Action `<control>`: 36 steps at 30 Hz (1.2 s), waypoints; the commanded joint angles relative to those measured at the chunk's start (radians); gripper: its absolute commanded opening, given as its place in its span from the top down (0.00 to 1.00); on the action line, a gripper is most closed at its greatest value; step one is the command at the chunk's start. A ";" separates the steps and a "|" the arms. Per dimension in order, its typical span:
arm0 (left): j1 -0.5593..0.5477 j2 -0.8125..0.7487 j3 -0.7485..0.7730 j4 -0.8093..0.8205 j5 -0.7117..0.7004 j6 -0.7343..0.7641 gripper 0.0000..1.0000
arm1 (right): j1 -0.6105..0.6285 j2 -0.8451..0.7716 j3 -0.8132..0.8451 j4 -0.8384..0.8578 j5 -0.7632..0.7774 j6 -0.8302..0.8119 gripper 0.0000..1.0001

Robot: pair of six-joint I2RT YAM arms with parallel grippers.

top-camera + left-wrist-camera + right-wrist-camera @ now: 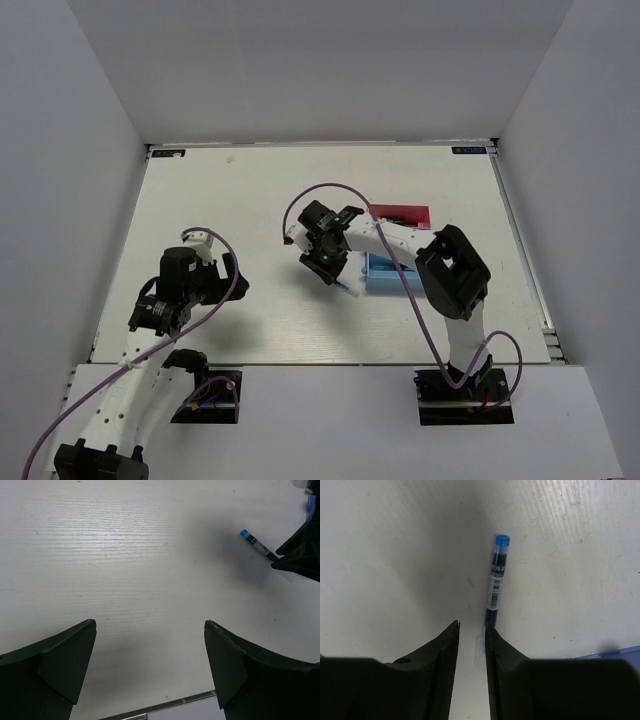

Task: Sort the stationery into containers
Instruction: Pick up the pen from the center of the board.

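The two arms are closest to the overhead camera, with the left arm (pixel 165 300) bent low over the near-left part of the table (pixel 250 190) and the right arm (pixel 455 275) reaching inward toward the middle. The trays sit right of centre. A pink tray (pixel 405 212) and a light blue tray (pixel 385 272) show clearly, but the right arm covers whatever lies between them, and their contents are too small and too hidden to make out. The left gripper (pixel 150 625) is spread wide open with nothing in it, over bare tabletop. The right gripper (pixel 472 625) points down just left of the light blue tray. Its fingers stand slightly apart with table showing through the gap, so they are not closed on anything. A thin pen (pixel 496 580) with a blue end lies flat on the table, its near end right at the tip of one right finger and its blue end pointing away. No other loose piece shows on the table, so the sort looks nearly finished. This pen probably remains to be picked up and dropped into a tray.
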 commanded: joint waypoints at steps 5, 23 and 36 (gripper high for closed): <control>0.007 -0.012 -0.007 0.021 0.027 0.009 0.00 | 0.009 0.067 0.053 -0.018 0.095 0.022 0.65; 0.006 -0.035 -0.007 0.024 0.028 0.013 0.00 | 0.006 0.118 -0.039 -0.011 0.147 -0.006 0.87; 0.007 -0.050 -0.012 0.021 0.008 0.020 0.00 | 0.006 -0.209 0.022 -0.140 -0.321 -0.131 1.00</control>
